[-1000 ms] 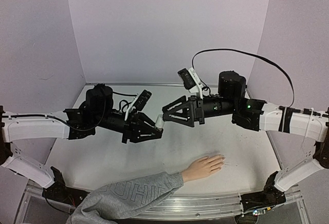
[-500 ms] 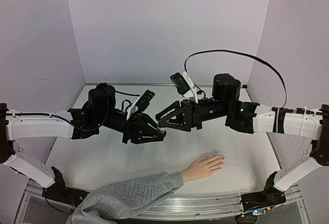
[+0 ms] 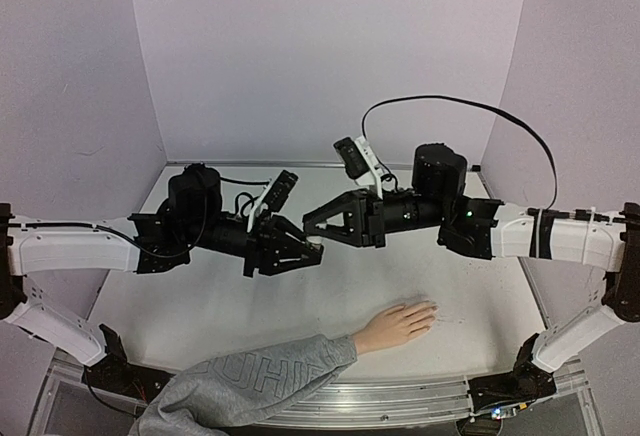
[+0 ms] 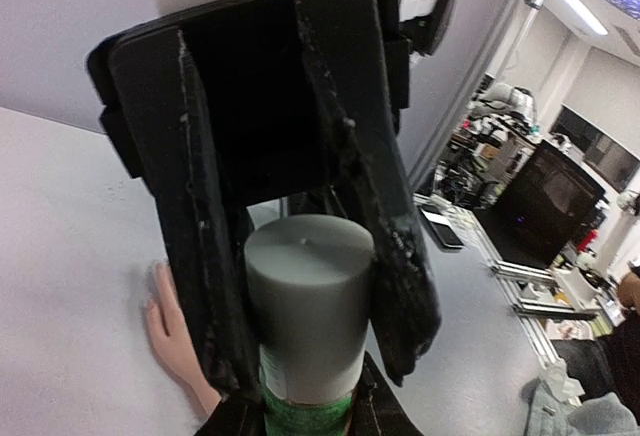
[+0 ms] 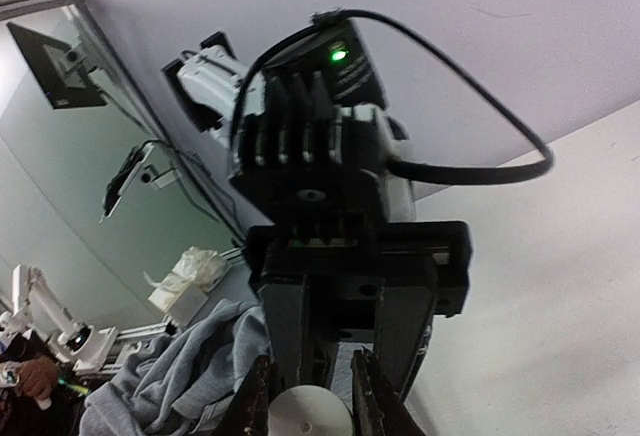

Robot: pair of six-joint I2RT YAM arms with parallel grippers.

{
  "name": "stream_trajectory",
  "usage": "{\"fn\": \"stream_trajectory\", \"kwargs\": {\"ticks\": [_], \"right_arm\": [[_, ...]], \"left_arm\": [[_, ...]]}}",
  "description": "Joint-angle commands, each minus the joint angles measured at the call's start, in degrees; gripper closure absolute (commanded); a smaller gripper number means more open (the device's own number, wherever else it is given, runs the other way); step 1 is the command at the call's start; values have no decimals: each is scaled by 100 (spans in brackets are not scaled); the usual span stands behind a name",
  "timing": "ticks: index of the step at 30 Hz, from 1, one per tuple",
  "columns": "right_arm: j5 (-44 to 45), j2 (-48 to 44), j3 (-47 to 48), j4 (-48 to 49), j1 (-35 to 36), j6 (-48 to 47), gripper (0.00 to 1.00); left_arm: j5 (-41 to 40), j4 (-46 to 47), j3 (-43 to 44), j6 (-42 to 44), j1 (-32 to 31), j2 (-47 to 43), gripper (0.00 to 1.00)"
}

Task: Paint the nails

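Observation:
My left gripper (image 3: 308,252) is held above the table and is shut on a small whitish bottle (image 4: 304,408) with a green label. The bottle's grey cap (image 4: 310,291) points at the right arm. My right gripper (image 3: 310,228) meets it from the right, its black fingers (image 4: 365,206) pressed against both sides of the cap. In the right wrist view my own fingertips (image 5: 256,401) flank the cap's pale round end (image 5: 308,418). The mannequin hand (image 3: 397,324) lies palm down near the front edge. Its nails (image 3: 430,307) are too small to make out.
The hand's grey sweatshirt sleeve (image 3: 250,384) runs off the front left of the table. Lilac walls (image 3: 320,46) close the back and both sides. A black cable (image 3: 455,104) arcs over the right arm. A metal rail (image 3: 400,401) borders the near edge.
My right gripper has moved left onto the bottle and shut on its cap. The left gripper has kept its hold with only a slight shift. The mannequin hand has not moved.

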Motion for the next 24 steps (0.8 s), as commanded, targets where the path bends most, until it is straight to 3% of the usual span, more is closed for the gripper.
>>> {"fn": "stream_trajectory", "kwargs": {"ticks": [1, 3, 4, 5, 6, 8, 13, 19, 24], "right_arm": [[1024, 76, 111, -170, 354, -56, 100], [2489, 223, 347, -794, 676, -76, 100], [3738, 380, 664, -1402, 929, 35, 100], [5626, 568, 1006, -2154, 1214, 409, 100], [6594, 806, 1406, -2873, 1431, 900, 100], [7402, 1157, 1900, -3393, 1870, 1447, 100], [7083, 1483, 2326, -3354, 1995, 1457, 97], [6582, 910, 2225, -3156, 1804, 492, 51], [4822, 247, 1625, -2897, 1080, -289, 29]], "left_arm": [[-2843, 198, -114, 190, -3, -342, 100], [-4382, -49, -105, 206, -10, -371, 100], [-5129, -157, -32, 258, -25, -338, 100], [-5651, -188, 20, 431, -50, -273, 100], [-6034, -192, 87, 596, -90, -190, 100], [-6542, -197, 214, 788, -140, -41, 100], [-6323, -192, 288, 910, -213, 59, 100], [-5671, -241, -204, 771, -206, -241, 100], [-4814, -414, -516, 625, -153, -638, 100]]}}
